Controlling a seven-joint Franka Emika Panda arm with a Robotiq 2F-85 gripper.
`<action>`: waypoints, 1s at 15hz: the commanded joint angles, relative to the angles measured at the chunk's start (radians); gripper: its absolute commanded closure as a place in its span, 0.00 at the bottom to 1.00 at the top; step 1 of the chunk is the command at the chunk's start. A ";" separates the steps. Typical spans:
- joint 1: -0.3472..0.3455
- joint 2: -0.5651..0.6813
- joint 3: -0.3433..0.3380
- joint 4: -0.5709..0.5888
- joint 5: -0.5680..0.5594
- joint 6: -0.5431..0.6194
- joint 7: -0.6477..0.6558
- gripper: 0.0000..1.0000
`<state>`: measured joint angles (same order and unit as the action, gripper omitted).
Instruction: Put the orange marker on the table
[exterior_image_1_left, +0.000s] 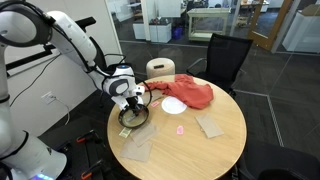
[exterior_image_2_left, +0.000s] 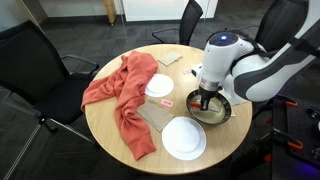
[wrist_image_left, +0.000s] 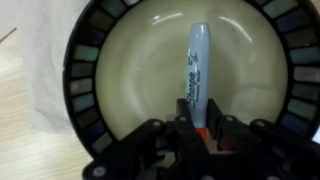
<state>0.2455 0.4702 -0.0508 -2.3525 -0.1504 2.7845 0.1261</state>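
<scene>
The orange marker (wrist_image_left: 198, 75) is a grey-bodied Sharpie with an orange end, lying in a dark-rimmed bowl (wrist_image_left: 85, 95). In the wrist view my gripper (wrist_image_left: 199, 128) is shut on the marker's middle, where grey meets orange, with the body sticking out above the fingers. In both exterior views the gripper (exterior_image_1_left: 131, 104) (exterior_image_2_left: 208, 98) reaches down into the bowl (exterior_image_1_left: 133, 118) (exterior_image_2_left: 226, 113) at the edge of the round tan table (exterior_image_1_left: 215, 150) (exterior_image_2_left: 125, 160). The marker's orange end shows in the second exterior view.
A red cloth (exterior_image_2_left: 120, 90) (exterior_image_1_left: 190, 92) lies across the table. Two white plates (exterior_image_2_left: 184, 138) (exterior_image_2_left: 159, 85), a brown napkin (exterior_image_2_left: 156, 114) and a small pink item (exterior_image_2_left: 166, 102) lie near the bowl. Black chairs (exterior_image_2_left: 30, 60) surround the table.
</scene>
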 joint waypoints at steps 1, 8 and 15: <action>-0.006 -0.131 -0.002 -0.067 -0.011 -0.001 0.024 0.94; -0.048 -0.290 -0.076 -0.098 -0.118 -0.002 0.029 0.94; -0.239 -0.295 -0.100 -0.046 -0.128 -0.015 -0.145 0.94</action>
<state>0.0756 0.1833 -0.1523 -2.4134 -0.2828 2.7842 0.0604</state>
